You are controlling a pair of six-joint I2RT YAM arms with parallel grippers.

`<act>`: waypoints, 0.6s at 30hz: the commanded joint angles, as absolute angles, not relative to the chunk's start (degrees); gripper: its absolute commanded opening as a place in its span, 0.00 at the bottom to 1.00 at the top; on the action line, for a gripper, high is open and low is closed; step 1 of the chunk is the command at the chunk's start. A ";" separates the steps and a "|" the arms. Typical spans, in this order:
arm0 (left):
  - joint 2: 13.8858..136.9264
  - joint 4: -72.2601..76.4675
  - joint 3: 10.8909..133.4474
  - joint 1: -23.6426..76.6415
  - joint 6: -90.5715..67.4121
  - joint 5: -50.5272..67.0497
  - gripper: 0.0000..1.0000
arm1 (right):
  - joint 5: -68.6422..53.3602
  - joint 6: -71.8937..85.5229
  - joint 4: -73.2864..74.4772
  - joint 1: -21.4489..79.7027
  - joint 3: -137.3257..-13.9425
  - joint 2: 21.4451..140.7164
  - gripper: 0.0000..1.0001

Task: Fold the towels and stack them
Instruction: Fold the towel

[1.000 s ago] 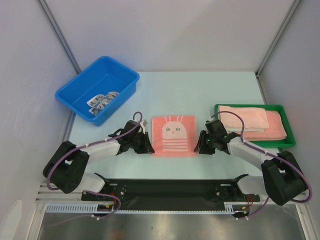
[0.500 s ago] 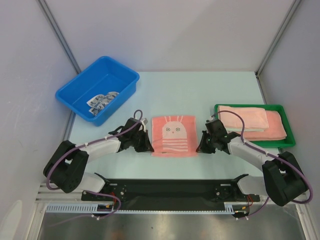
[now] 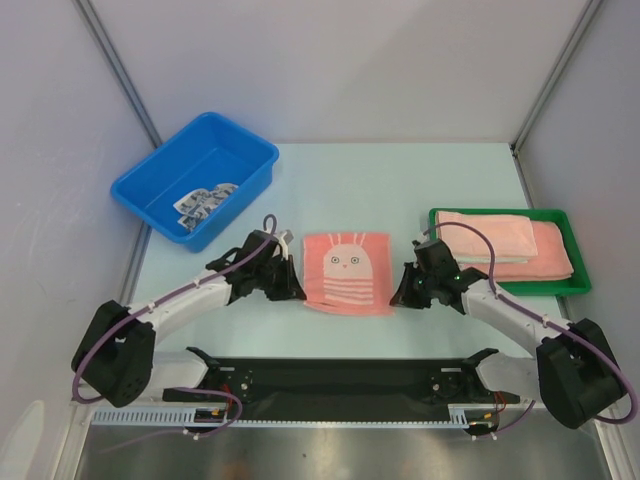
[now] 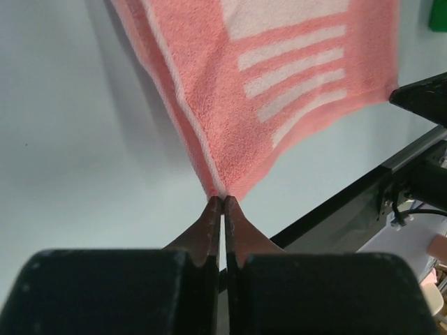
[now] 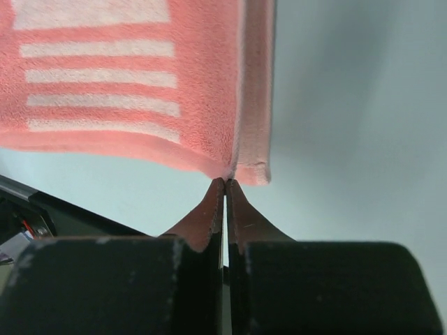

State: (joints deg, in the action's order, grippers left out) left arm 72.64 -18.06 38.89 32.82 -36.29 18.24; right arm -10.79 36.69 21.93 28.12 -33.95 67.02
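Observation:
A salmon-pink towel with a white bunny face and stripes lies mid-table. My left gripper is shut on its near left corner, which is pinched at the fingertips in the left wrist view, where the striped towel rises away from the table. My right gripper is shut on the near right corner; the towel hangs from its tips in the right wrist view. Folded pink towels lie stacked in the green tray. A blue-and-white patterned towel sits in the blue bin.
The blue bin stands at the back left, the green tray at the right. A black rail runs along the near table edge between the arm bases. Grey walls close in both sides.
Both grippers closed on the bunny towel's near corners and lifted them slightly; the near edge now sags between them.

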 commanded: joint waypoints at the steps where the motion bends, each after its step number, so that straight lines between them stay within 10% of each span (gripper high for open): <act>1: 72.33 -17.76 36.13 33.22 -35.59 19.33 0.06 | -14.05 37.62 18.82 28.65 -30.51 66.80 0.00; 9: 72.69 -17.67 35.77 33.22 -35.77 17.67 0.37 | -13.98 37.79 18.11 29.18 -29.79 66.53 0.00; 18: 77.25 -11.17 34.19 33.22 -37.00 16.88 0.35 | -14.41 38.23 16.96 29.71 -29.79 67.41 0.00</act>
State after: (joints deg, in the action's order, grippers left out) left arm 75.22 -14.61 34.89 32.88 -36.21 18.06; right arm -13.63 37.56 18.76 29.19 -29.58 67.13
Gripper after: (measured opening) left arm 0.360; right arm 0.012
